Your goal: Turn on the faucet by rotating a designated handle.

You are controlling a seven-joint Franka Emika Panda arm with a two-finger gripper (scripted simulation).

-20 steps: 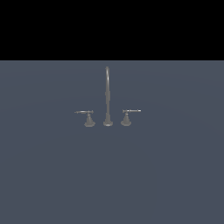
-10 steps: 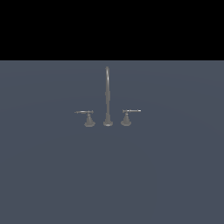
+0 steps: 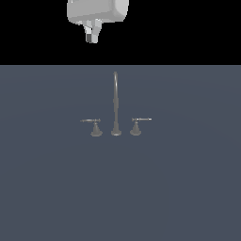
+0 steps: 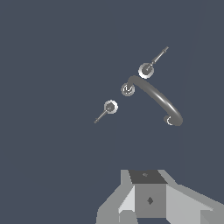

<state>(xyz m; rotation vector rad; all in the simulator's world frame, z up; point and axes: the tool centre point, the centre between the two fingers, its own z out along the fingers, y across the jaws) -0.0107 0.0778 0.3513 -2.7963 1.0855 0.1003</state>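
Exterior and wrist views of a single arm above a flat grey bench (image 3: 56,188). The faucet (image 3: 115,101) stands near the middle of the bench: a tall thin gooseneck spout (image 3: 115,94) flanked by two short lever handles on cone bases. The handle (image 3: 95,128) to be rotated is judged to be the one on the exterior view's left, whose lever (image 3: 89,121) is the darker grey and points outward, away from the spout; the twin handle (image 3: 136,127) on the exterior view's right carries a brighter, whitish lever.

From the wrist view, the spout (image 4: 157,100) curves between the two knobs, with the darker-levered handle (image 4: 110,106) on one side and the twin handle (image 4: 146,70) on the other.

The gripper (image 3: 92,36) appears at the upper edge of the exterior view, high above the faucet and well apart from it. In the wrist view the gripper (image 4: 148,199) fingers show at the bottom edge, down to the dark-padded tip, but whether the fingers are spread or pressed together cannot be told; nothing is seen between them.

Progress: no contact with the handle is made, and both levers lie level and outward. The whole task is judged to remain: descent to the handle, engagement of the lever, and the rotation itself.
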